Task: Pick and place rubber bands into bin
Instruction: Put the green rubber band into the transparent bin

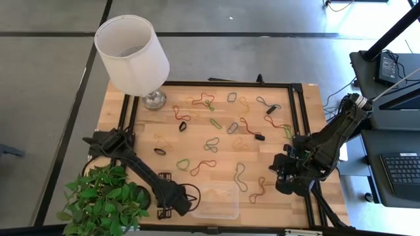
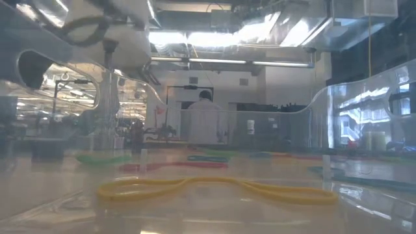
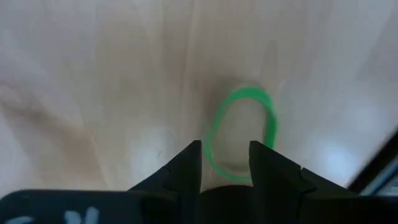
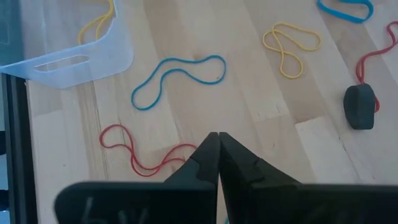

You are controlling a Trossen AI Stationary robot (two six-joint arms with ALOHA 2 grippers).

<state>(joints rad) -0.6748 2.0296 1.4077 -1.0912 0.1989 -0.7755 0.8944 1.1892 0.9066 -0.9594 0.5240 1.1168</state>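
Note:
Several rubber bands in red, green, yellow and blue (image 1: 241,176) lie scattered flat on the wooden table. The clear bin (image 1: 226,216) stands at the near edge, and a yellow band (image 2: 214,188) lies on its floor. My left gripper (image 1: 178,206) hangs open, pointing down, at the bin's left side. In its wrist view a green band (image 3: 213,134) lies on the wood just beyond the open fingertips (image 3: 225,146). My right gripper (image 1: 289,177) waits shut above the table's right part, over a red band (image 4: 143,155) and a blue band (image 4: 177,78).
A white lamp (image 1: 134,52) stands at the far left and a leafy plant (image 1: 105,203) at the near left corner, close to my left arm. A black frame (image 1: 197,84) rims the table. A small black lump (image 4: 360,106) lies among the bands.

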